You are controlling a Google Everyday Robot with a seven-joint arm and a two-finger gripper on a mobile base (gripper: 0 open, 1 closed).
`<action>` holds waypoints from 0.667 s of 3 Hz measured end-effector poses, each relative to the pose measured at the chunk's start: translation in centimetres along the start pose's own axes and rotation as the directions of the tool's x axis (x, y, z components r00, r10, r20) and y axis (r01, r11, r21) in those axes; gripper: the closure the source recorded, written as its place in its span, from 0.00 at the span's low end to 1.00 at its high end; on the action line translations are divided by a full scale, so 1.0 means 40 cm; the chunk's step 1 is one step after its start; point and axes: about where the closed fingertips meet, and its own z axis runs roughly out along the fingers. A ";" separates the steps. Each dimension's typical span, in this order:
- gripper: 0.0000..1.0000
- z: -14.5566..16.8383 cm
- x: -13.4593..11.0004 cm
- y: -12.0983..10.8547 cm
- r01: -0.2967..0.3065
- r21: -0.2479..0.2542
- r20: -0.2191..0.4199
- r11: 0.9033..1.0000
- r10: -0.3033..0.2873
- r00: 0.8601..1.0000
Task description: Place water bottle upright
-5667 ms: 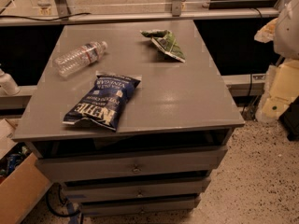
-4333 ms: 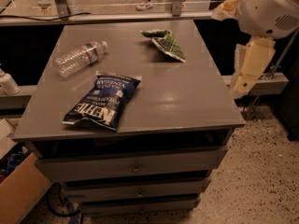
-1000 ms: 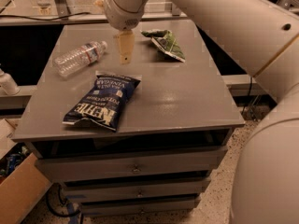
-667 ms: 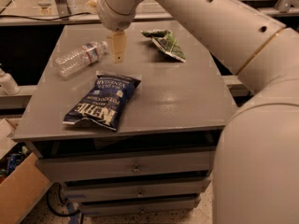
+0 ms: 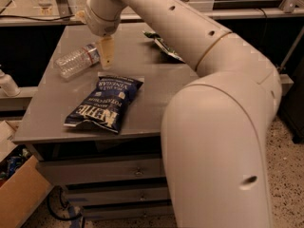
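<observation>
The water bottle (image 5: pixel 76 60), clear and ribbed with a red-white-blue label band, lies on its side at the back left of the grey table (image 5: pixel 142 108). Its cap end points right and is hidden behind the gripper. The gripper (image 5: pixel 106 55) hangs from the big white arm just right of the bottle, over its cap end, a little above the tabletop. One cream finger (image 5: pixel 106 51) shows, pointing down.
A blue Kettle chip bag (image 5: pixel 103 103) lies flat in front of the bottle. A green snack bag (image 5: pixel 164 45) lies at the back, partly behind the arm. A white bottle (image 5: pixel 6 83) stands left of the table. A cardboard box (image 5: pixel 19 194) sits on the floor at lower left.
The arm has swung in from the right across the table and the gripper has moved left and down toward the bottle's cap end. Bottle and bags have not moved.
</observation>
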 end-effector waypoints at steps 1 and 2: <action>0.00 0.066 -0.016 -0.002 0.021 -0.066 0.016 0.998 -0.020 1.000; 0.00 0.106 -0.016 -0.002 0.030 -0.104 0.018 0.994 -0.028 0.999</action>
